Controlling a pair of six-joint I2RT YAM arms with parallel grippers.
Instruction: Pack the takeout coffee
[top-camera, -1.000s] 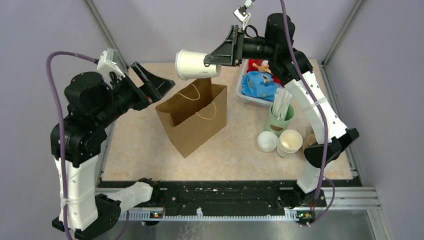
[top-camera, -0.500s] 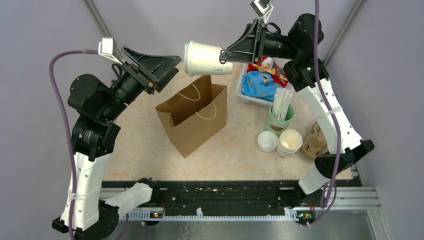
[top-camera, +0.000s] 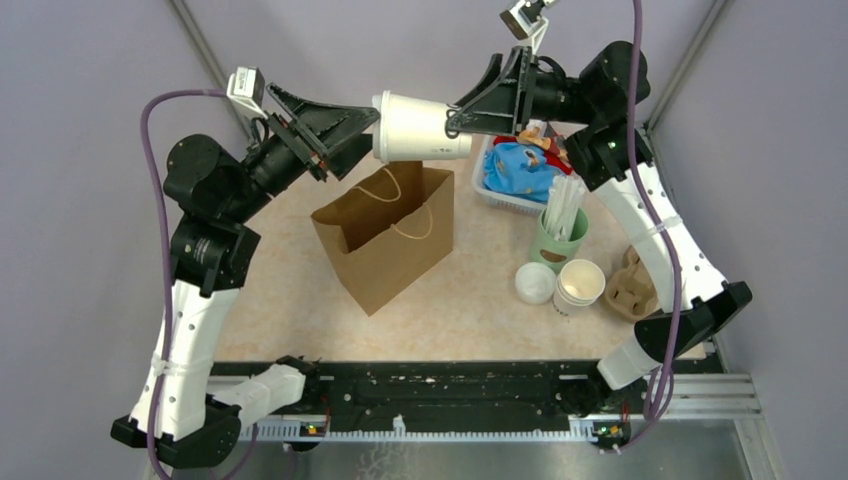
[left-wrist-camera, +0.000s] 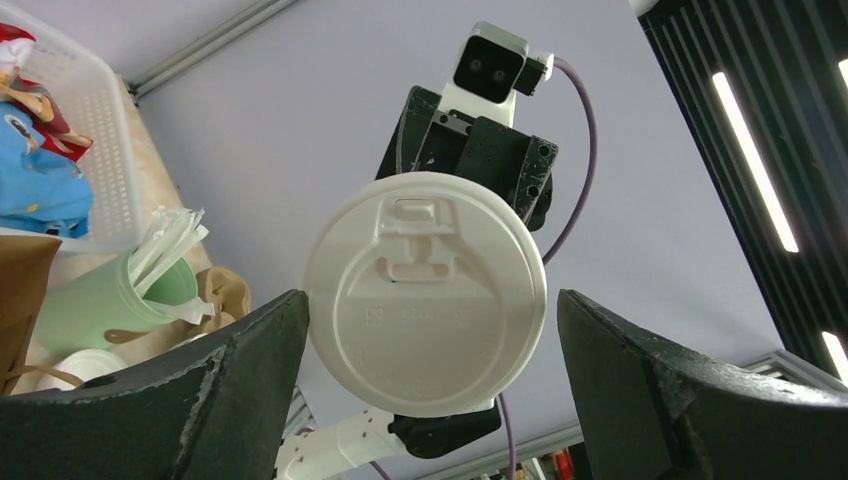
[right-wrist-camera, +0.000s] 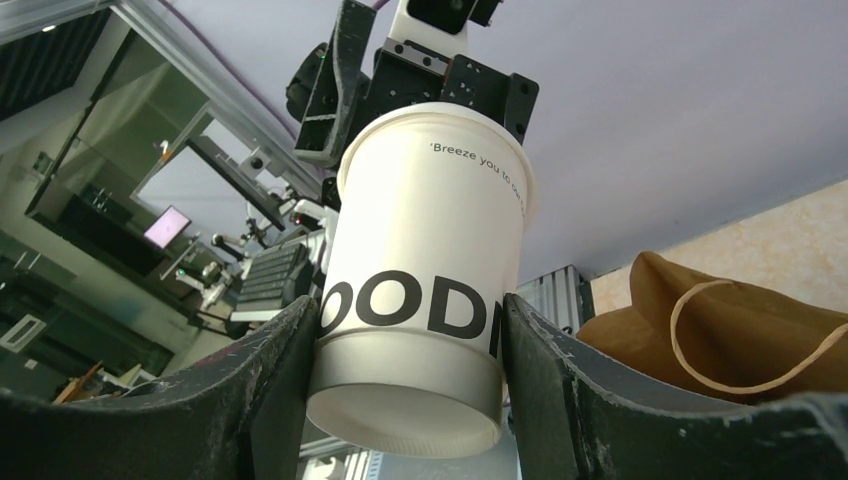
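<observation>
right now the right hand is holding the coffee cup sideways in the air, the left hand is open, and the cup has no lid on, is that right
It is lidded: the left wrist view faces the white lid closing the coffee cup. The rest stands: the right hand holds it sideways in the air, the left hand open.

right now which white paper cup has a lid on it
The lettered white paper cup held sideways in the right gripper; the stacked white cups stand lidless, open at the top.

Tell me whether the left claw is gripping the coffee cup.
No. The left claw stands wide open, its fingers flanking the lid of the coffee cup without clamping it.
</observation>
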